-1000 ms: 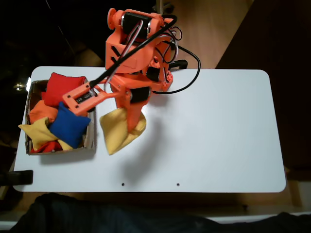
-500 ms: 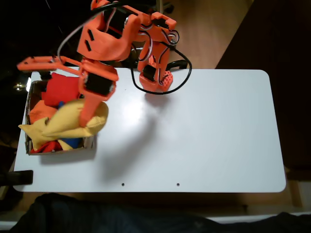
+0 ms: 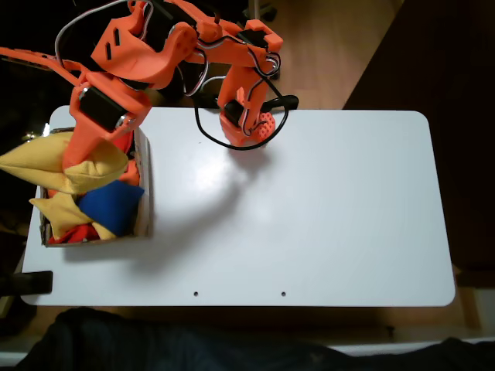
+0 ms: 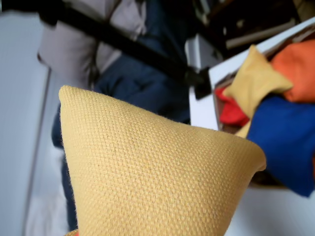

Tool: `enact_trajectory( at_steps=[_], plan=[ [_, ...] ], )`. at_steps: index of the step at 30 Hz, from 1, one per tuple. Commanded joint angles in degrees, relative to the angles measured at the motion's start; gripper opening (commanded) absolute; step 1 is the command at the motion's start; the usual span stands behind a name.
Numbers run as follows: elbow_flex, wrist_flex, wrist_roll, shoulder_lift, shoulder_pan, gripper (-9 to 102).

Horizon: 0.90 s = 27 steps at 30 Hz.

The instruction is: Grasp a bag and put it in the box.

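Observation:
The golden-yellow bag hangs in my gripper, which is shut on it above the far left part of the brown cardboard box at the table's left end. Part of the bag reaches out past the box's left wall. In the wrist view the bag takes up the lower middle, and the box's contents show to its right. My orange arm stretches from its base toward the left.
In the box lie a blue beanbag, a pale yellow one and red and orange ones. The white table spreads to the right. A person in dark trousers stands beyond the table's edge.
My arm swung left and carried the bag from above the table beside the box to a spot over the box's left part.

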Motion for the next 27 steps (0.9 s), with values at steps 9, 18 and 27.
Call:
enact_trajectory(
  at_steps=[9, 18, 27],
  plan=[
    [1.1, -13.4, 6.6, -4.0, 9.0, 2],
    [3.2, -20.6, 8.4, -9.0, 13.5, 2],
    [3.2, -24.2, 8.4, -14.8, 16.6, 2]
  ],
)
